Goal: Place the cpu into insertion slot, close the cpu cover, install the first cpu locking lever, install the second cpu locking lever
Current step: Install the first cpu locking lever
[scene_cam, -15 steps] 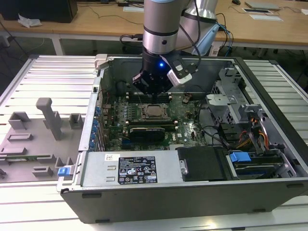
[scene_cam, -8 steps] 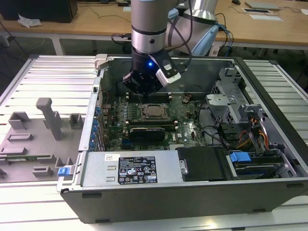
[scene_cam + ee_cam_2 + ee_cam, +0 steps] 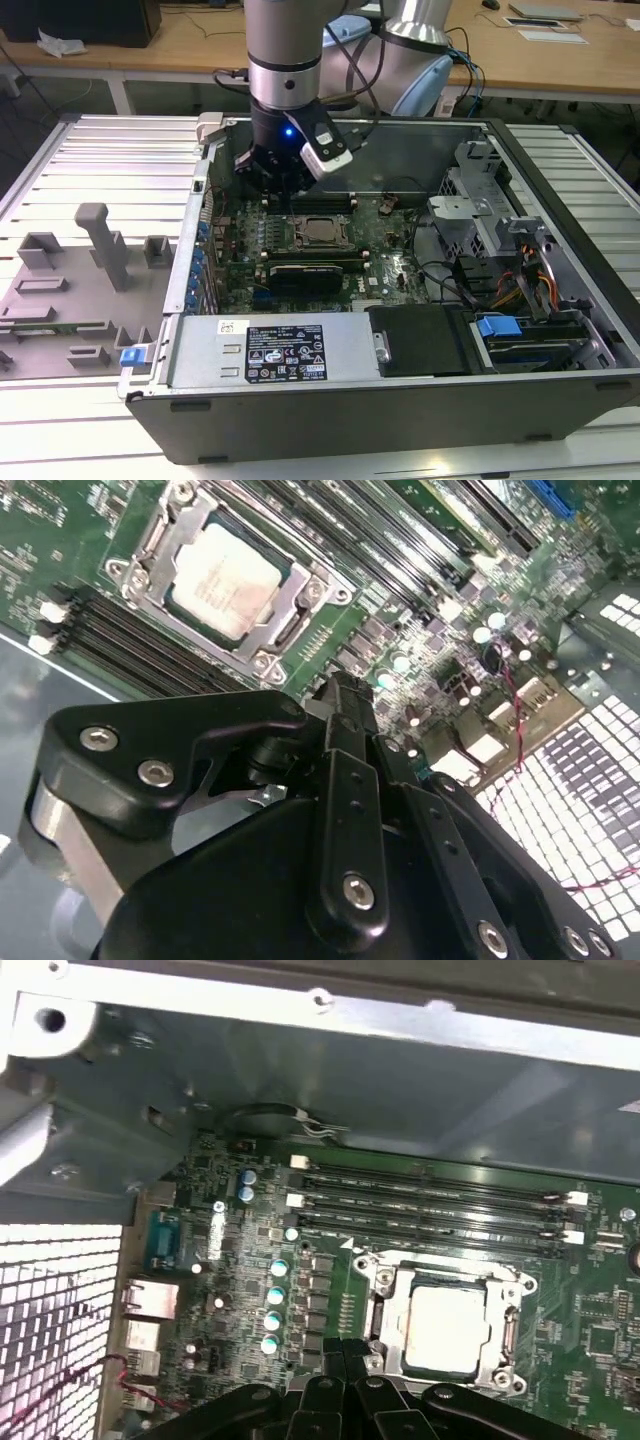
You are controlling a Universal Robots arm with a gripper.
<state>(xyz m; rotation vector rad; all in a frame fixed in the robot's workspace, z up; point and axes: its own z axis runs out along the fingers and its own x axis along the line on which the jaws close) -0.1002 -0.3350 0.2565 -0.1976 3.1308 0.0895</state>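
The cpu (image 3: 318,231) lies flat in the insertion slot (image 3: 375,1272) on the green motherboard, silver top showing. The cpu cover (image 3: 288,592) is down over it, framing the cpu (image 3: 222,578) through its window; the first wrist view shows the cpu (image 3: 447,1325) and the cpu cover (image 3: 398,1305) the same way. My gripper (image 3: 290,190) hangs above the board, behind the socket and toward the exterior view's left. Its black fingers are together with nothing between them in both wrist views, gripper (image 3: 340,688), gripper (image 3: 345,1348). I cannot make out how the locking levers stand.
Long black memory slots (image 3: 430,1205) run just behind the socket. The open case's walls (image 3: 420,135) surround the board. A labelled power supply (image 3: 285,350) is at the front and a drive cage with cables (image 3: 510,250) at the exterior view's right. Grey fixtures (image 3: 95,240) stand outside on the left.
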